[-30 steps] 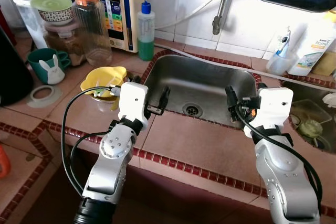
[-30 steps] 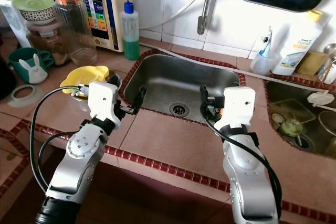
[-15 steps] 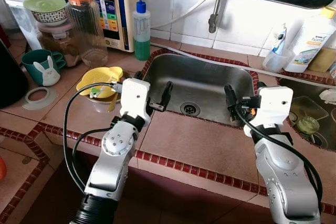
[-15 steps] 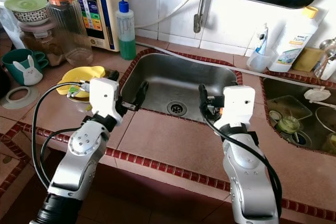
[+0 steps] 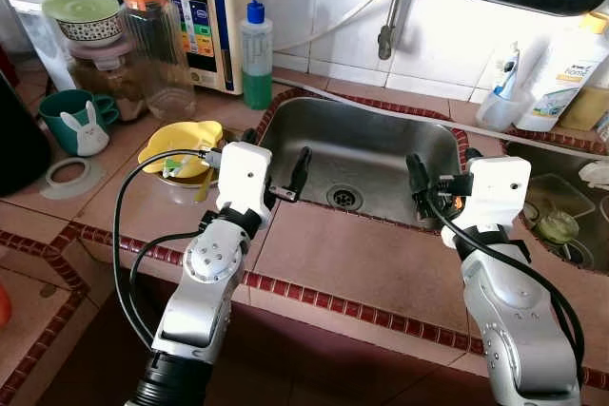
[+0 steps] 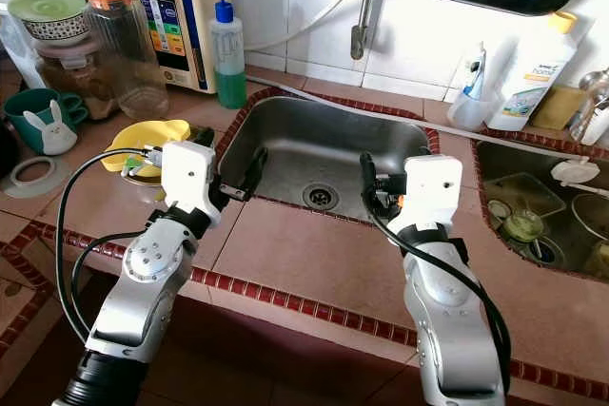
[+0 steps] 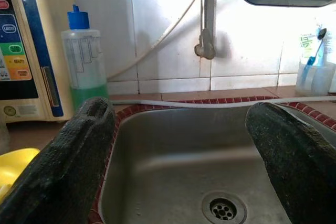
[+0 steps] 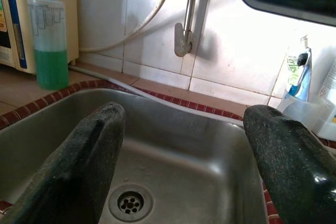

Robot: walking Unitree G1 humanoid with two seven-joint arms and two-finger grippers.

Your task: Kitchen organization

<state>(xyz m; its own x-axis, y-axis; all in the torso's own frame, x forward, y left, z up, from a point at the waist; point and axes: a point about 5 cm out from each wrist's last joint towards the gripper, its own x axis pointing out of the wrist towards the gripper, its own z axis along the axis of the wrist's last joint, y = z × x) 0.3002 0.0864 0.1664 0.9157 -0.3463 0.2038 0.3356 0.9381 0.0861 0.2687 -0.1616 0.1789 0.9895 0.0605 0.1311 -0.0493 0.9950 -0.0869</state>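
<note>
Sink [image 5: 362, 164] of steel lies in the middle of the tiled bench [image 5: 352, 263] in your left eye view, with the drain [image 5: 344, 198] at its bottom. Your left gripper [image 5: 276, 166] hovers over the near left rim of the sink, and your right gripper [image 5: 433, 183] hovers over the near right rim; both hold nothing. On the bench to the left you see a yellow bowl [image 5: 183, 143], a green mug [image 5: 74, 121] with a rabbit on it, a jar with an orange lid [image 5: 152, 40], and a bottle of green liquid [image 5: 255, 54] near the back left corner of the sink.

In the right eye view, a second basin [image 6: 533, 206] lies to the right, with a white bottle [image 6: 533, 68] behind it on the bench.

In the left wrist view, your fingers [image 7: 68, 166] stand wide apart, with the sink between them.

In the right wrist view, your fingers [image 8: 89, 161] are also wide apart above the sink, and the tap pipe [image 8: 191, 9] hangs on the wall behind.
</note>
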